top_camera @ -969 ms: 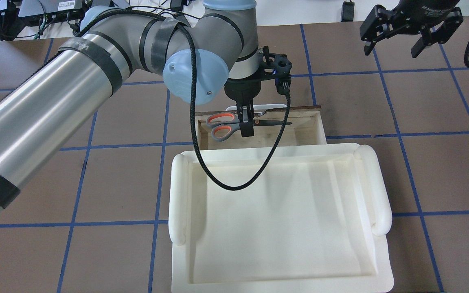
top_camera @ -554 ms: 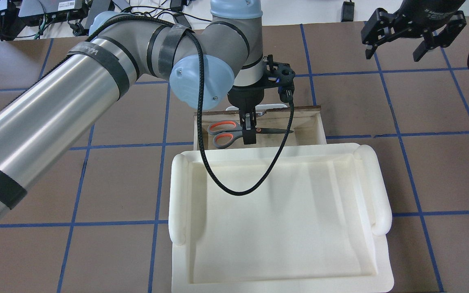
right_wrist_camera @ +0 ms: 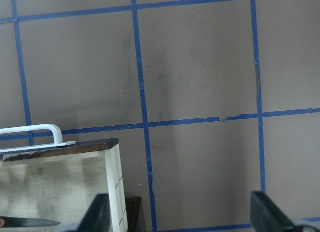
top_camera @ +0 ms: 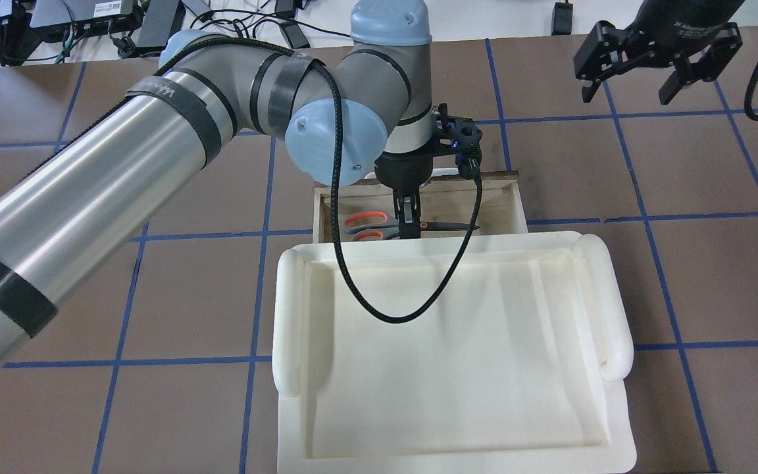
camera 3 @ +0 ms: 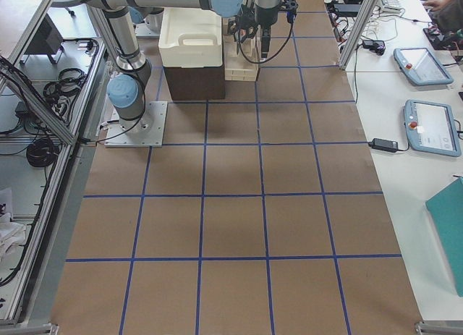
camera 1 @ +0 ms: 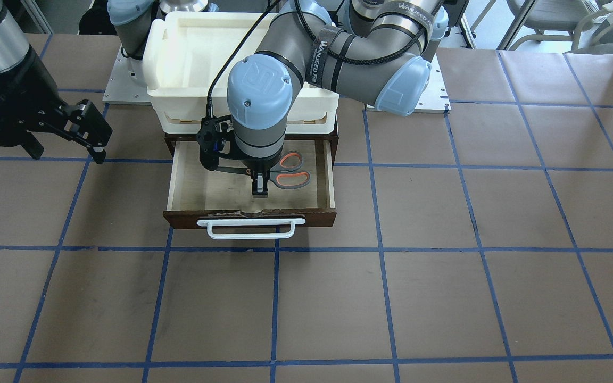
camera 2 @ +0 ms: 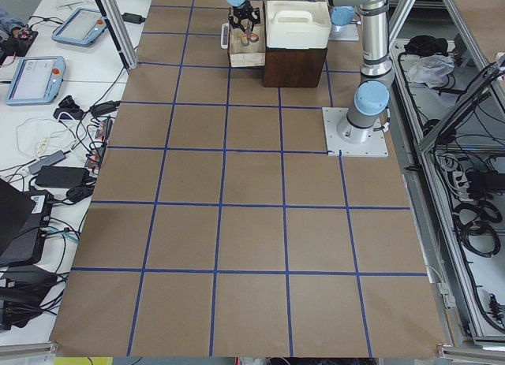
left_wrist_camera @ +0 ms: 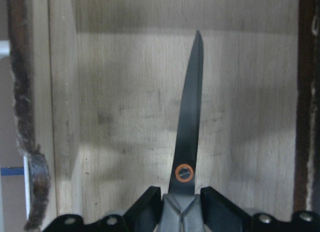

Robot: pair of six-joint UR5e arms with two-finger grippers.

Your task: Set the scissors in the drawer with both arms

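The drawer (camera 1: 331,178) stands pulled open, its white bar handle (camera 1: 256,229) on the front. My left gripper (camera 1: 258,189) reaches down into it and is shut on the scissors (camera 1: 291,171) near the pivot. The scissors lie level just above the pale drawer floor, handles to one side. In the overhead view the gripper (top_camera: 409,225) and the scissors (top_camera: 367,221) are partly hidden by the tray's edge. The left wrist view shows the dark blade (left_wrist_camera: 191,117) between the fingers (left_wrist_camera: 149,208). My right gripper (top_camera: 628,89) is open and empty, high above the table, away from the drawer.
A white foam-like tray (top_camera: 451,349) sits on top of the brown cabinet (camera 1: 169,142) behind the drawer. The right wrist view shows the drawer's corner (right_wrist_camera: 113,177) and its handle (right_wrist_camera: 31,131) below. Blue tape lines cross the brown table (camera 1: 445,276).
My left gripper has lowered the scissors deeper into the drawer and toward the cabinet, so the tray edge now hides part of them. The right gripper has shifted slightly.
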